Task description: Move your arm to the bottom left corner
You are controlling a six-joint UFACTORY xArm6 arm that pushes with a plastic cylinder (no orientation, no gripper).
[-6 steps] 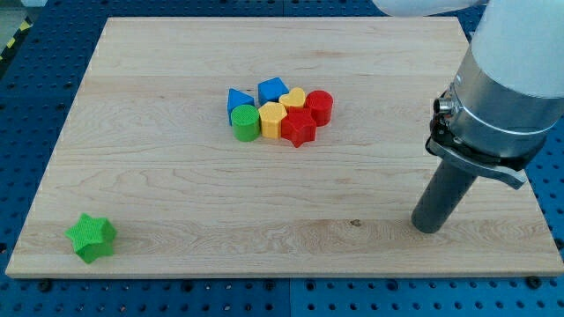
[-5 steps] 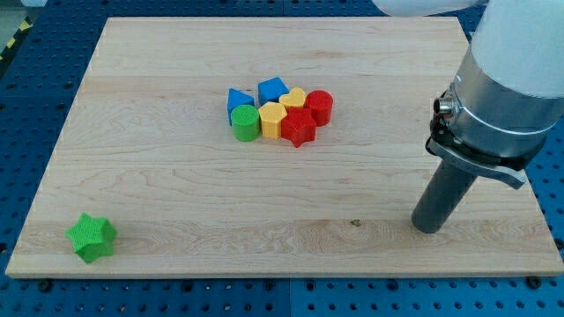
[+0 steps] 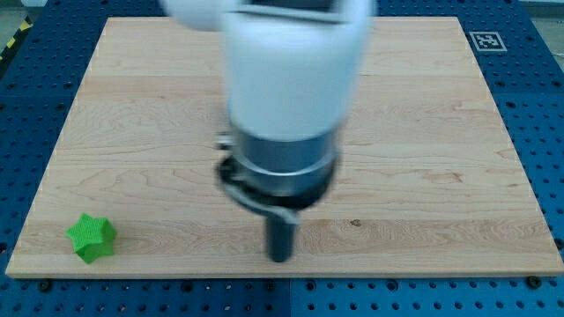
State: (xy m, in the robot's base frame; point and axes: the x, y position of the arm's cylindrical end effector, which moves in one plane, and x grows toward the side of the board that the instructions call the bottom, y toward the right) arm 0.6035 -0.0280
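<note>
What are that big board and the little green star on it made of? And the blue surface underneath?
The board looks like pale wood with a matt finish: grain lines and a small dark knot show. The green star block looks like plastic, perhaps printed, since fine ridges seem to run across its top. The blue base looks like painted metal with regular rows of holes, though the picture cannot settle that.

A green star block [image 3: 91, 238] sits alone near the bottom left corner of the wooden board [image 3: 458, 158]. Blue perforated table [image 3: 35, 53] frames the board, and a small black-and-white marker [image 3: 486, 40] shows at the top right corner.
</note>
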